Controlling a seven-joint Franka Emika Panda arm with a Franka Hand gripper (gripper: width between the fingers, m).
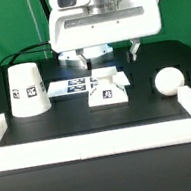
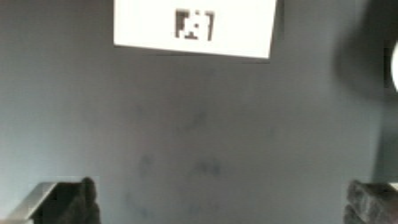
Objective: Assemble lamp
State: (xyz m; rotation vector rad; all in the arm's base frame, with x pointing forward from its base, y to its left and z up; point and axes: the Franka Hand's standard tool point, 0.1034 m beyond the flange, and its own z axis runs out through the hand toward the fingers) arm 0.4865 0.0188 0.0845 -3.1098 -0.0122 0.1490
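Observation:
The flat square lamp base (image 1: 110,91) lies on the black table just behind the gripper, tag on its front face. It also shows in the wrist view (image 2: 199,25), ahead of the fingertips. The tapered shade (image 1: 27,90) stands wide end down at the exterior view's left. The ball-shaped bulb (image 1: 166,81) lies at the exterior view's right. My gripper (image 1: 109,55) hangs above and in front of the base. In the wrist view my gripper (image 2: 217,203) is open wide, with only bare table between the fingers (image 2: 64,200).
The marker board (image 1: 74,85) lies flat just left of the base in the exterior view. A raised white border (image 1: 91,139) runs along the table's front and both sides. A blurred curved edge (image 2: 391,60) shows at the wrist view's margin.

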